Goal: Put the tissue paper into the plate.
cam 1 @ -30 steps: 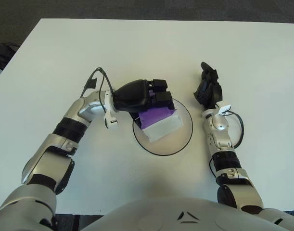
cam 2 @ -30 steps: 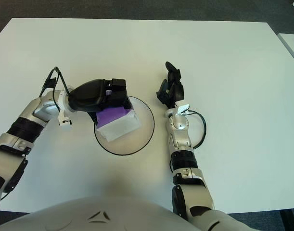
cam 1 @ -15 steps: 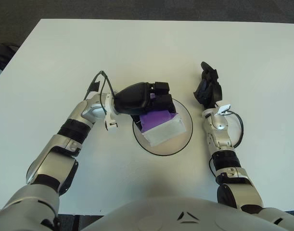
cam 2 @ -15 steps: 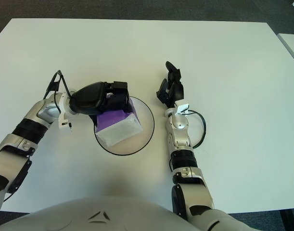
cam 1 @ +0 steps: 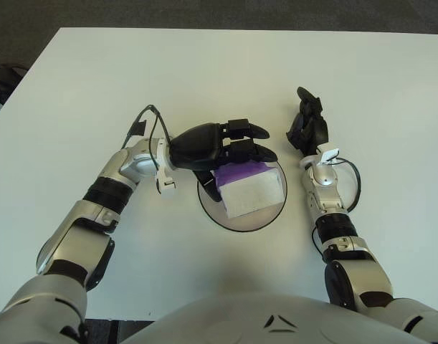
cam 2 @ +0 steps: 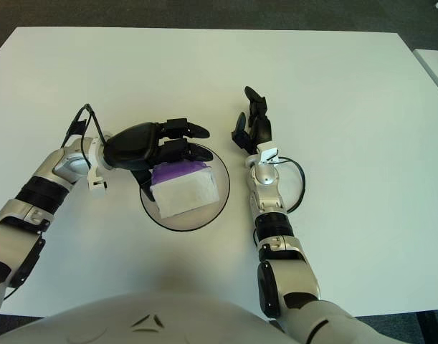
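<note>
The tissue pack, purple and white, lies in the plate on the white surface. The left hand hovers over the plate's far-left edge, fingers spread, released. The right hand shows right of the plate, fingers extended, holding nothing. Both views agree; no writing is legible.

Bright even overhead light, soft faint shadows (no glare), edges perhaps slightly darker, sharp focus
</note>
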`<act>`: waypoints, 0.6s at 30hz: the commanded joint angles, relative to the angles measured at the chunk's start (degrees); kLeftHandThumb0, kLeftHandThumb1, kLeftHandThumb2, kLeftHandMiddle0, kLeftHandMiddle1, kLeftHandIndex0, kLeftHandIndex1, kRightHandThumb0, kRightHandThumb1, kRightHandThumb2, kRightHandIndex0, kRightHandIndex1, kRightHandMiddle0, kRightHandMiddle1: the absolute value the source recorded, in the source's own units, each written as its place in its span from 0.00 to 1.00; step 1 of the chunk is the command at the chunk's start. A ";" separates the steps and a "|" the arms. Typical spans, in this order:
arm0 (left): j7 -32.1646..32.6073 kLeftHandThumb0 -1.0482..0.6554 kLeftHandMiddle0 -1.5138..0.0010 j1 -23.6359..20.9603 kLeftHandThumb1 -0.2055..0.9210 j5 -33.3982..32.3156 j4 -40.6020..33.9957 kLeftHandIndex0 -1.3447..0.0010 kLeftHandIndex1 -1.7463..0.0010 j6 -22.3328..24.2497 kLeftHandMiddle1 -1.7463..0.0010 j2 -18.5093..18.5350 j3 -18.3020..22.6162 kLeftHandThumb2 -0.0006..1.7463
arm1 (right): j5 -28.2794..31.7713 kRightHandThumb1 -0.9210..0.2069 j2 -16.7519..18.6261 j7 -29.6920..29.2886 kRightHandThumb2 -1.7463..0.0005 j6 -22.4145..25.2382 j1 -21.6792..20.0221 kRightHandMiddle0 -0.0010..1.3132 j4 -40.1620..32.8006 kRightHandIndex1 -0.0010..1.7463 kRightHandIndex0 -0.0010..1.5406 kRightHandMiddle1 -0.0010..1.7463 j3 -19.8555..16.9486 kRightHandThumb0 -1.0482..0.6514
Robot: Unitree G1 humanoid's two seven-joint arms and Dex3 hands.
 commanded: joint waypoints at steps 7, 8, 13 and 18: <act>-0.16 0.00 1.00 -0.82 1.00 6.17 -3.65 1.00 1.00 0.46 1.00 2.62 2.50 0.39 | -1.33 0.00 -0.68 0.23 0.46 0.23 6.66 0.00 15.21 0.00 0.11 0.29 0.67 0.15; 0.00 0.00 1.00 -0.84 1.00 6.71 -3.93 1.00 1.00 0.43 1.00 2.67 2.73 0.39 | -1.30 0.00 -0.76 0.31 0.46 -0.01 6.52 0.00 15.59 0.00 0.11 0.29 0.70 0.15; 0.57 0.00 1.00 -0.84 1.00 8.28 -4.65 1.00 1.00 0.49 1.00 2.65 3.44 0.39 | -1.19 0.00 -1.01 0.21 0.45 -0.45 5.91 0.00 16.96 0.00 0.10 0.28 0.71 0.14; 0.67 0.00 1.00 -0.70 1.00 8.22 -4.80 1.00 1.00 1.05 1.00 2.60 3.61 0.38 | -1.46 0.00 -1.26 -0.52 0.45 -0.99 5.27 0.00 18.56 0.00 0.10 0.27 0.79 0.13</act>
